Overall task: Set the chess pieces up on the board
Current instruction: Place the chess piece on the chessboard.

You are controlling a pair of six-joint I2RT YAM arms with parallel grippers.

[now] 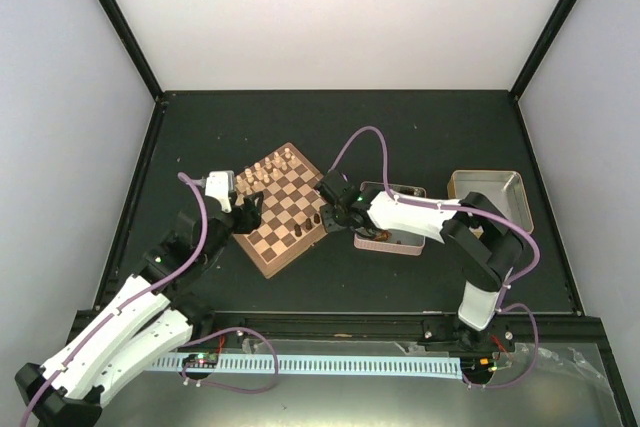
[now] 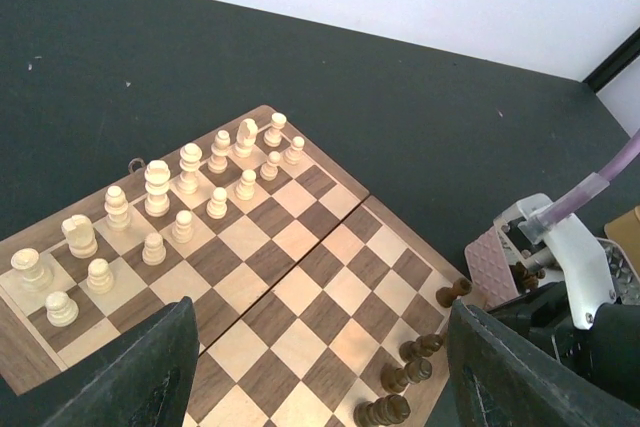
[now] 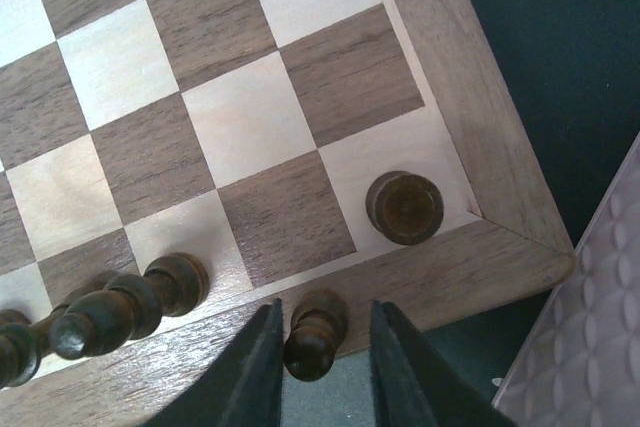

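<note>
The right gripper hangs low over the near corner of the board, its two fingers slightly parted. One of the dark chess pieces stands upright between them. The left finger lies against it or just beside it, and a thin gap shows on the other side, so the jaws bracket the piece without pinching it. The piece sits at the outer edge of the brown rim; whether its base is wholly on the rim I cannot tell.

Just beyond it, a second dark piece stands on the pale corner square. More dark pieces line the edge squares to the left, close together. A pale textured tray lies just beside that board corner.

The left gripper hovers above the opposite side of the board, fingers spread wide with nothing between them and touching nothing. From its wrist view, cream pieces fill the two far rows, the middle squares are bare, and dark pieces stand along the near right edge.

From above, the board lies turned corner-on upon the dark table, between the two arms, with the left gripper at one side and the right gripper at the other. A silvery tin sits well apart to the right.
</note>
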